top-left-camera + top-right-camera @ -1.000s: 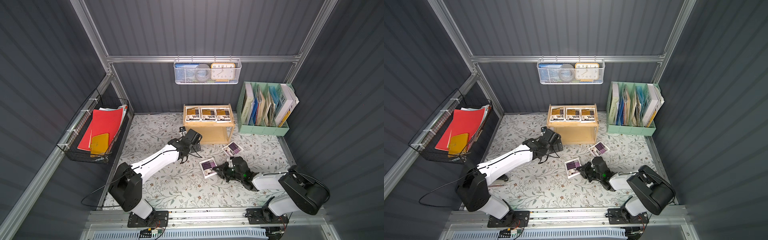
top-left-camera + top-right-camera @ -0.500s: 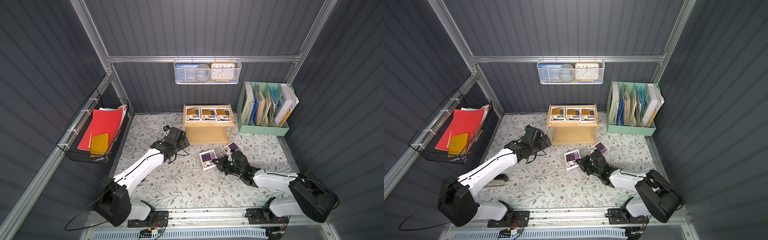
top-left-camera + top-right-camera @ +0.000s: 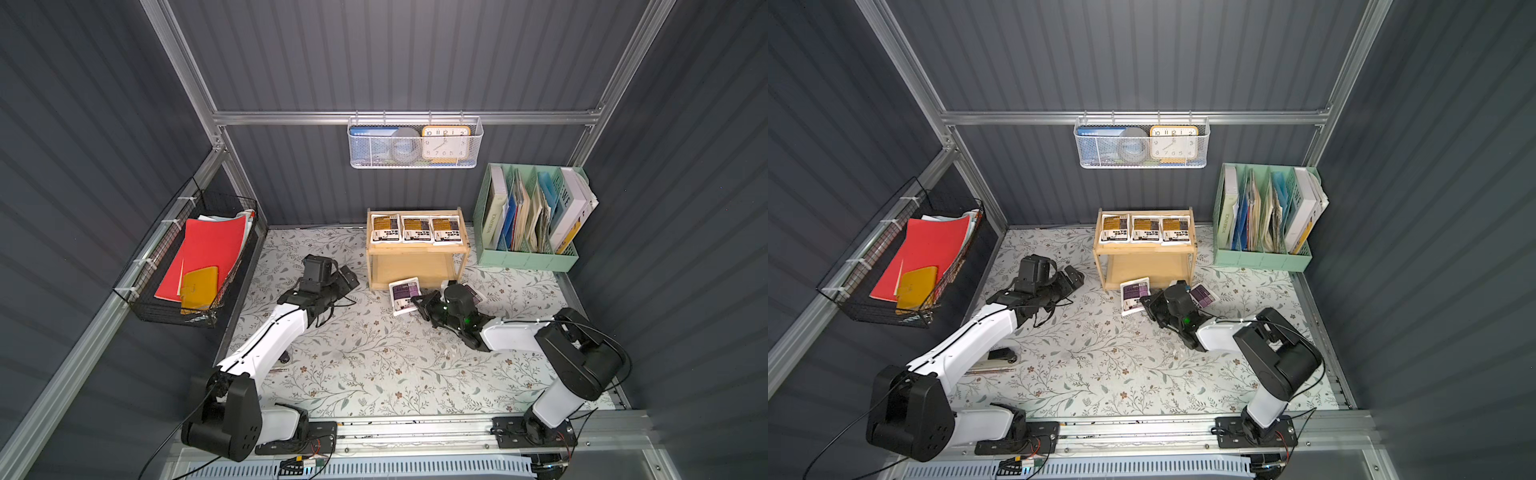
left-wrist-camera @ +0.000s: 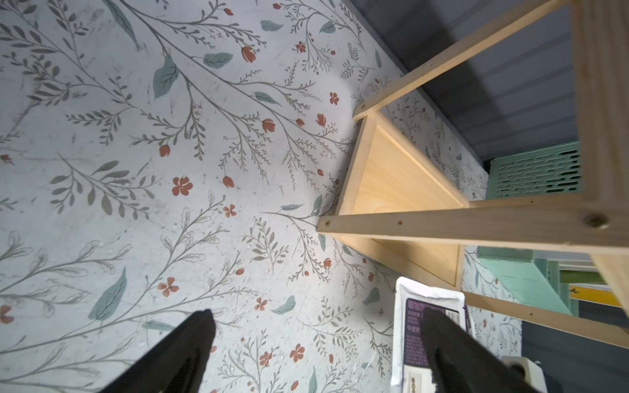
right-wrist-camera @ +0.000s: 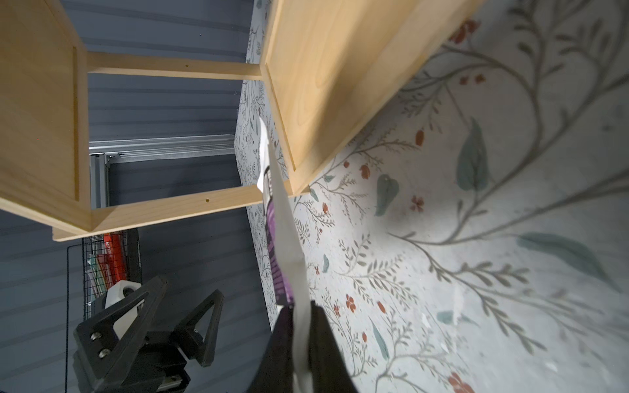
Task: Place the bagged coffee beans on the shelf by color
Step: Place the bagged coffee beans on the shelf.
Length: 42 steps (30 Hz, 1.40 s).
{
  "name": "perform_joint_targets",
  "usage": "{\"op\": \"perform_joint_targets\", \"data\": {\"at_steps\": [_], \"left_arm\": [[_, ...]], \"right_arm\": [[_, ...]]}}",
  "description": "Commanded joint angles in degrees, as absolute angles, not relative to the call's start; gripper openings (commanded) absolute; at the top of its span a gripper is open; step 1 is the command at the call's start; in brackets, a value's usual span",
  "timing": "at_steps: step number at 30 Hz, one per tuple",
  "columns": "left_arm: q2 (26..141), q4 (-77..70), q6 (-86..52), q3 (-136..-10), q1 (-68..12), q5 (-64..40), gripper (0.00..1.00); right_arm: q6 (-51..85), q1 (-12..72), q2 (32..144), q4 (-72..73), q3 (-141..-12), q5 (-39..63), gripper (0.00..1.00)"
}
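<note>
Pouches first: in both top views three yellow pouches (image 3: pixel 417 229) fill the top tray of the shelf (image 3: pixel 417 249). The right pincer (image 3: pixel 420 304) is clenched on the near edge of a purple pouch (image 3: pixel 404 294) at the lower tier's left front corner. A second purple pouch (image 3: pixel 477 293) lies on the bench (image 3: pixel 374 361) just right of that wrist. The left pincer (image 3: pixel 348 281) hangs released, left of the shelf.

Left wrist view: spread jaws, the purple pouch (image 4: pixel 413 306) beyond one finger.

Right wrist view: the pouch's long axis runs from the pincer (image 5: pixel 301 311) to the lower board. Its far edge seems to touch, though I cannot be sure. The right arm is nearer, so sliding it in looks like its job.
</note>
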<state>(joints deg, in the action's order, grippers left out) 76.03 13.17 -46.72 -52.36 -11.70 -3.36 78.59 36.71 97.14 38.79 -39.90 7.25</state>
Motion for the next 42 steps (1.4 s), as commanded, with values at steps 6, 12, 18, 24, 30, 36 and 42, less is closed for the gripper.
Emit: {"op": "perform_joint_targets", "data": {"at_steps": [6,12,18,24,30,36,42], "left_arm": [[75.66,8.79,-46.42,-50.71,-7.53,-10.86,1.00],[75.81,9.36,-44.81,-50.76,-6.86,-11.05,1.00],[76.45,9.19,-44.22,-50.01,-6.68,-11.47,1.00],[77.29,8.78,-44.16,-49.66,-6.59,-11.81,1.00],[77.96,8.48,-44.10,-49.75,-6.60,-11.97,1.00],[78.07,7.88,-44.15,-48.98,-6.60,-12.30,1.00],[77.10,7.65,-44.18,-48.01,-6.60,-12.33,1.00]], "right_arm": [[77.78,35.92,104.53,42.34,-47.00,3.62,0.00],[77.61,34.66,109.18,42.36,-52.12,3.35,0.00],[77.54,33.78,114.69,41.64,-58.10,3.52,0.00],[77.65,32.74,120.13,40.90,-64.17,3.80,0.00],[77.10,32.30,124.71,38.50,-70.14,4.64,0.01],[76.65,32.32,128.78,35.31,-75.78,5.68,0.03],[74.57,32.26,128.64,32.10,-76.77,5.91,0.42]]}}
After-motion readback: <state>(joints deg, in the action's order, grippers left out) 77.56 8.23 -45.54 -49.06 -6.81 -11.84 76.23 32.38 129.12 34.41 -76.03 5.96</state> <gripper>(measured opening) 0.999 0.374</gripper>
